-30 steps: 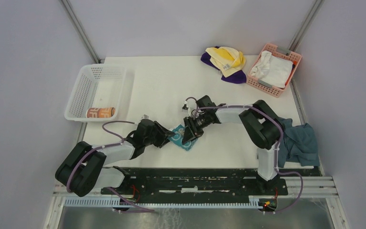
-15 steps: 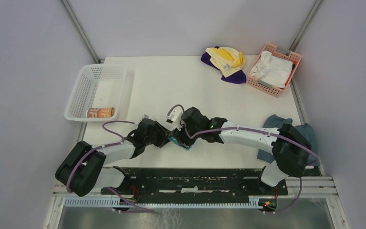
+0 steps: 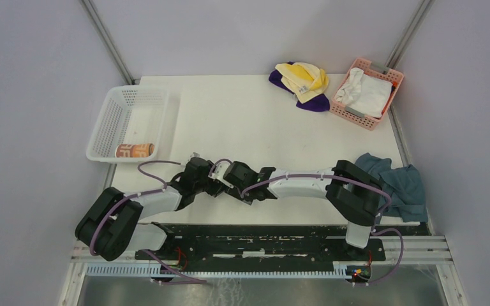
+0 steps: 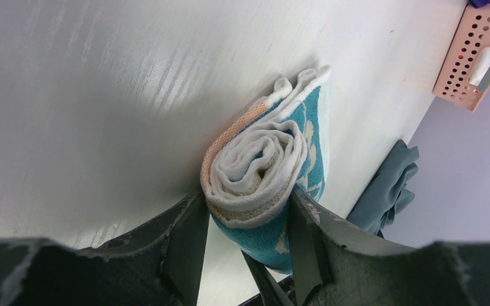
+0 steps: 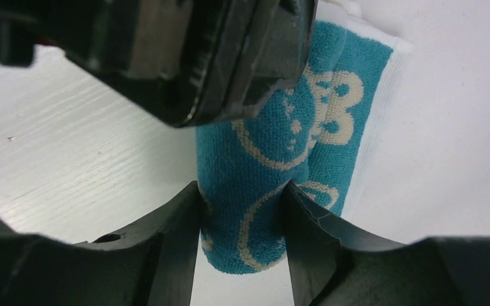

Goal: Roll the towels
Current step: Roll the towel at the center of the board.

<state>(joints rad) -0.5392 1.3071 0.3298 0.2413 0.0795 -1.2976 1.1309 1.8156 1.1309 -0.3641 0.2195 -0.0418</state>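
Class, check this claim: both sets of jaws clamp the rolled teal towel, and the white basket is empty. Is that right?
Not quite. The top view shows the white basket holding an orange roll. Both sets of jaws do clamp the teal towel.

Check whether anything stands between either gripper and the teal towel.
Nothing visible does. The left gripper and the right gripper are both closed on the rolled teal towel, each pinching its sides directly, with no other thing between.
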